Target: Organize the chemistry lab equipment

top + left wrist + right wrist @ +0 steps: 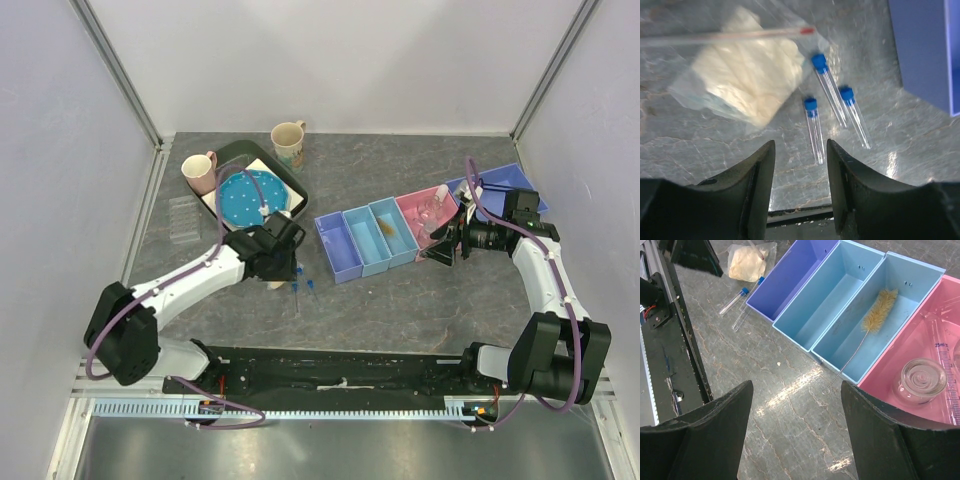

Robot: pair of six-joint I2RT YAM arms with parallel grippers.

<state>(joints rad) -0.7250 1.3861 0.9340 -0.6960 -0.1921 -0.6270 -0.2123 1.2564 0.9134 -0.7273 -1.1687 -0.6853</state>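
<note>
Under the left wrist: three blue-capped tubes (814,127) lie on the grey marbled table (700,145), caps pointing away from the arm, close together but apart.
Left gripper (800,145): jaws parted with nothing between them, hanging over the table just short of the nearest tube.
Whitish bag (747,82): flat on the table just left of the tubes; one tube's cap sits at its edge.
Thin rod (725,37): clear with a red tip, lying across the far side of the bag.
Purple bin (790,275): first in the row of bins, nearest the tubes and bag.
Light-blue bins (825,305): two, side by side and touching; the one next to the pink bin holds a bristle brush (880,315) whose wire handle runs out over the near rim.
Pink bin (925,330): holds a small clear flask (920,382) and a graduated cylinder (947,375), the latter cut off by the edge of view.
Right gripper (797,390): jaws wide and holding nothing, above bare table in front of the light-blue and pink bins.
Back left: two mugs (198,168) flank a black tray (232,150) holding a blue dotted plate (250,195).
</note>
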